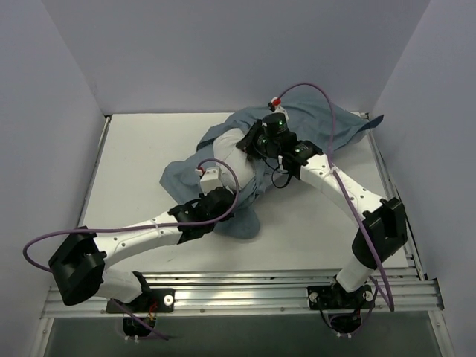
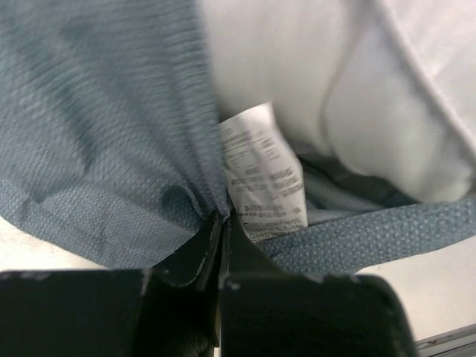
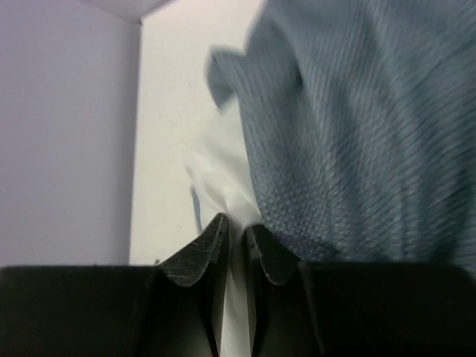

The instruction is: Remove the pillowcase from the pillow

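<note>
The pillowcase lies crumpled, blue-grey, across the back and middle of the table. The white pillow shows partly out of it near the middle. My left gripper is at the case's near edge. In the left wrist view it is shut on a fold of the pillowcase next to a white care label, with the pillow behind. My right gripper is over the pillow. In the right wrist view it is shut on a pinch of white pillow fabric beside the pillowcase.
The white table is boxed in by pale walls at the left, back and right. A metal rail runs along the near edge by the arm bases. Purple cables loop off both wrists.
</note>
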Robot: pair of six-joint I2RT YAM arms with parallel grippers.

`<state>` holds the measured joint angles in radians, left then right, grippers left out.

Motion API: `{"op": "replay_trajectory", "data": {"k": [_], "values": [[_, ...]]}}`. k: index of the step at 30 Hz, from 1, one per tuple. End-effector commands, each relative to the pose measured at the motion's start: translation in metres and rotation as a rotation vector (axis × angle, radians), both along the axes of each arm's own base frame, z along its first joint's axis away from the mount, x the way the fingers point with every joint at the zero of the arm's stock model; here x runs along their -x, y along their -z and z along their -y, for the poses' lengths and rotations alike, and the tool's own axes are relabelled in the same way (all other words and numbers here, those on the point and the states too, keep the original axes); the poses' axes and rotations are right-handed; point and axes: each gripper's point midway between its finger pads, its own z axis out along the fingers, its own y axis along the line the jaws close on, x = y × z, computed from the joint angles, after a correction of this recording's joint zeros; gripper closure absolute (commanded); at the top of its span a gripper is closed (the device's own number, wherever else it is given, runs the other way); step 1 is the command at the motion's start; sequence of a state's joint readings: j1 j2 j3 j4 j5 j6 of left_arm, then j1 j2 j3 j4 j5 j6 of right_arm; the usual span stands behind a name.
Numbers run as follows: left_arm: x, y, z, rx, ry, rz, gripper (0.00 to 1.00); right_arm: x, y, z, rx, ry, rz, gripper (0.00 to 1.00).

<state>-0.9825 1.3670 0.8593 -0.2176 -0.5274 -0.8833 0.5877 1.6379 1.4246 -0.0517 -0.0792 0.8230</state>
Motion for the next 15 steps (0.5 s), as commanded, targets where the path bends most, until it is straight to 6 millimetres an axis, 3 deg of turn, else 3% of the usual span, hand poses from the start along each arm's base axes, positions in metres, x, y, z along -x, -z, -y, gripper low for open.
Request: {"op": "replay_trajectory", "data": {"k": [1,7,10,12,15], "values": [[0.054,0.055,-0.008,-0.167,0.142,-0.230,0.98,-0.018,-0.236,0.029,-0.403,0.109,0.540,1.00],[0.040,0.054,0.005,-0.128,0.099,-0.201,0.98,0.000,-0.241,0.027,-0.428,0.062,0.499,1.00],[0.032,0.045,0.018,-0.070,0.099,-0.173,0.98,0.004,-0.231,0.025,-0.367,0.049,0.483,1.00],[0.029,0.036,0.022,-0.050,0.099,-0.150,0.98,0.009,-0.205,0.020,-0.279,0.024,0.442,1.00],[0.024,0.027,0.017,-0.048,0.085,-0.116,0.98,0.024,-0.144,0.018,-0.110,-0.005,0.355,1.00]]}}
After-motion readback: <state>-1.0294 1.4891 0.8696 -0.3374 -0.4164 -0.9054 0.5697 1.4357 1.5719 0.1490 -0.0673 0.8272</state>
